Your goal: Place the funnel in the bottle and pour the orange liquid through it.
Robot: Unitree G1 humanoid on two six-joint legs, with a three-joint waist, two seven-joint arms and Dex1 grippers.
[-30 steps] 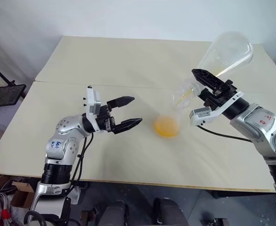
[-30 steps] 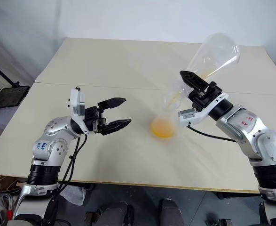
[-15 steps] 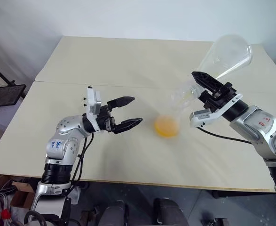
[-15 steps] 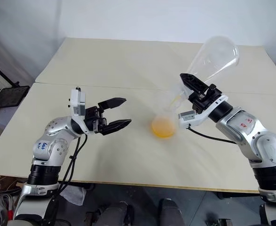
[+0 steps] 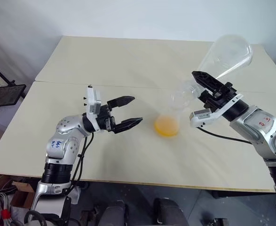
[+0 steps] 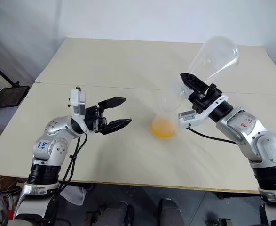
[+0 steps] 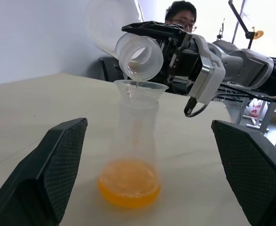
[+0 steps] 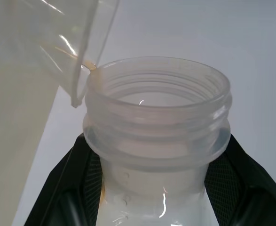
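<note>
Left wrist view: two flasks (image 7: pixel 134 155), one funnel (image 7: pixel 140 88).

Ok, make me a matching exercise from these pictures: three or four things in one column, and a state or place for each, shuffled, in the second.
Things:
1. left gripper
2. right gripper
3. orange liquid
4. funnel

States or places:
A. sits in the neck of the upright flask
B. pooled at the bottom of the upright flask
C. open, holding nothing
D. shut on the tilted flask

Pairs: 1-C, 2-D, 3-B, 4-A
</note>
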